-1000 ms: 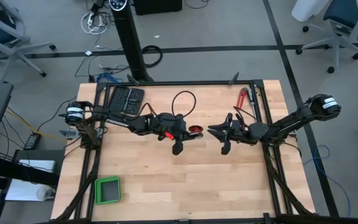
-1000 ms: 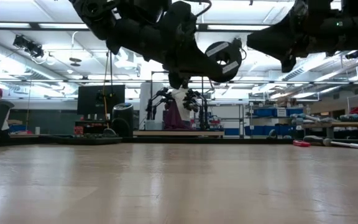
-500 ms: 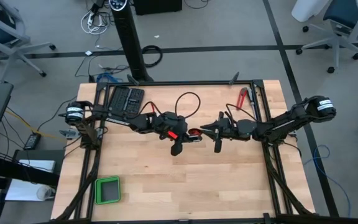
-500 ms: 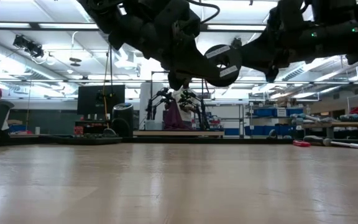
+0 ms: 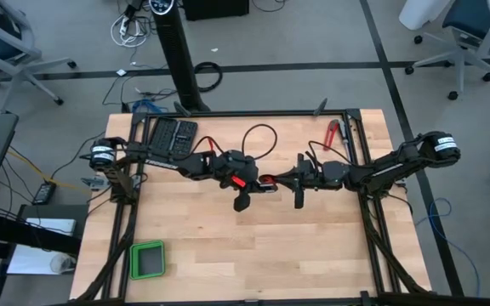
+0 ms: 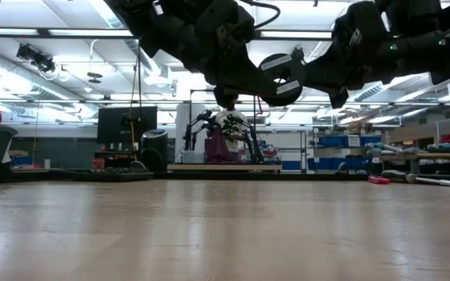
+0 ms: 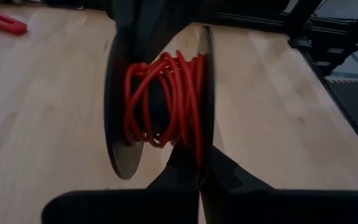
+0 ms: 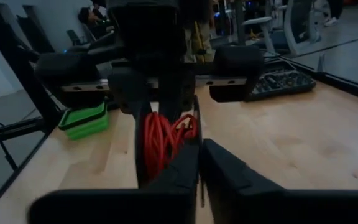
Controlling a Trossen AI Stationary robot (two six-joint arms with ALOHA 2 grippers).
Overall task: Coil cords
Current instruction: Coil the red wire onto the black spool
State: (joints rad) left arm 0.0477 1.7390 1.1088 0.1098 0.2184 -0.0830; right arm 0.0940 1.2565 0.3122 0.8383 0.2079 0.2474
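- The left gripper [image 5: 258,182] has its jaws closed on a black spool [image 7: 157,102] at mid-table, held up off the wood; in the left wrist view the two fingers [image 7: 185,177] meet at the spool's rim.
- The red cord [image 7: 166,99] is wound around the core of that spool, between its two round black flanges, in uneven loops.
- The right gripper [image 5: 281,180] faces the left one across the spool; in the right wrist view its fingers [image 8: 188,168] are drawn together against the spool's edge, just beside the red winding. Whether they actually pinch the cord or the flange cannot be told.
- In the high view the two grippers nearly touch, with a red patch between them.
- Farther out on the table [image 5: 253,246]: a black keyboard-like case [image 5: 173,136] near the far left corner, a red-handled tool [image 5: 333,133] near the far right edge, and a green tray [image 5: 147,260] at the near left.
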